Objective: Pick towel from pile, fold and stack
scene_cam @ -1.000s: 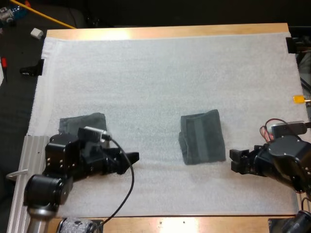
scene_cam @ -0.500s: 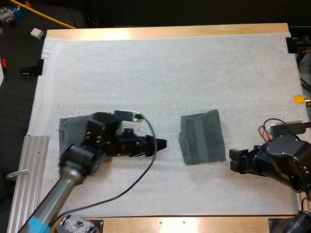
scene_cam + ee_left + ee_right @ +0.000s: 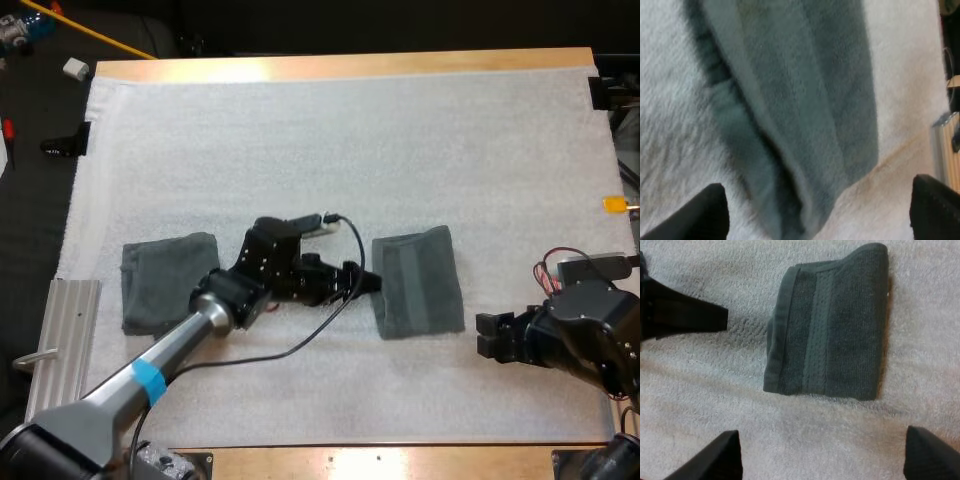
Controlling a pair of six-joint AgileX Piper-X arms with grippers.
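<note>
Apparently you are partway through the job. At the left of the white mat (image 3: 300, 150) lies the left towel (image 3: 165, 285), dark grey-green and folded into a flat rectangle, with nothing on top of it. Moving right, your left gripper (image 3: 368, 282) sits low over the mat, fingers spread and empty, its tips just beside the nearest edge of the middle towel (image 3: 425, 285), which is also folded. From the left wrist, that towel's folded edge lies between the parted fingers, untouched. Farther right, apart from the towel, your right gripper (image 3: 488, 336) hovers released, holding nothing. Folding looks done on both, while stacking one towel on the other remains.
</note>
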